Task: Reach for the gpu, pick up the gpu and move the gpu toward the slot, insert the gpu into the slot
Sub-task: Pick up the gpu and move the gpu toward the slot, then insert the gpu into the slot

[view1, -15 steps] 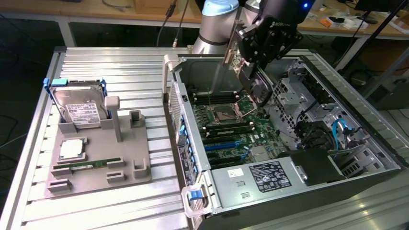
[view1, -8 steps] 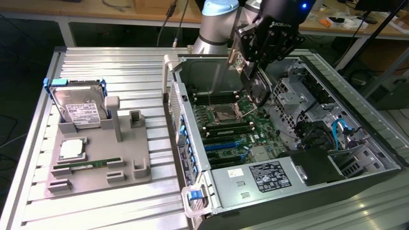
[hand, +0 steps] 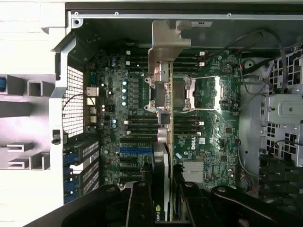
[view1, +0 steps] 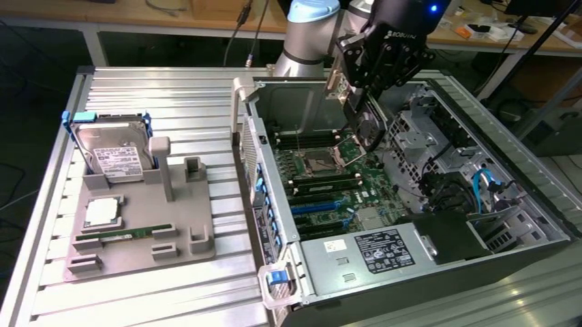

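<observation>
The gripper [hand: 163, 191] grips the graphics card [hand: 161, 94] between its jaws, so pickup is done. The blue slot [hand: 135, 150] beneath the jaws sits empty, so insertion remains.

On my feed, the ribbed silvery metal counter [view1: 155, 88] is brightly and evenly lit from overhead, with faint glare along its ridges. The open grey computer case [view1: 250, 136] is dimmer inside, its walls shading the green motherboard [view1: 318, 177]. A small blue light [view1: 433, 8] glows on the arm's black wrist. In the wrist view, the pale grey plastic fixture [hand: 28, 94] outside the case is washed out almost to white. The silvery bracket end of the thin dark gpu card [hand: 162, 94] catches light, and the black fingers [hand: 139, 203] are nearly silhouettes.
</observation>
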You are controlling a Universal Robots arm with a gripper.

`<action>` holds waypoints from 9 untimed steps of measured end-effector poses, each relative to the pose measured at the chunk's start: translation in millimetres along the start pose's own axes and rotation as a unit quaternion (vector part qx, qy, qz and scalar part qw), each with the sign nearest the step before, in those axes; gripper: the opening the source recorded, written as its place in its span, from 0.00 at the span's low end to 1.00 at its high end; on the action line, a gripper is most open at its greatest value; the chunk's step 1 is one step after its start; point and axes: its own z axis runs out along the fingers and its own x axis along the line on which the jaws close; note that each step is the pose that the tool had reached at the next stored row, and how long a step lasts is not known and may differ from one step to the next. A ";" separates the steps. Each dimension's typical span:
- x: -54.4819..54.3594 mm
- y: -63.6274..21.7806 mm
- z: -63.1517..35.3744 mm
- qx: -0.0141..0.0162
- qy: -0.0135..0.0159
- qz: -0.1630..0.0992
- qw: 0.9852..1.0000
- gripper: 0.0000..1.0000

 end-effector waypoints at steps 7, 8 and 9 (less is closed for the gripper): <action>-0.3 0.0 0.1 0.000 0.000 -0.013 1.000 0.27; -0.3 0.0 0.1 0.000 0.000 -0.021 1.000 0.27; -0.3 0.0 0.1 0.000 0.001 -0.035 0.999 0.27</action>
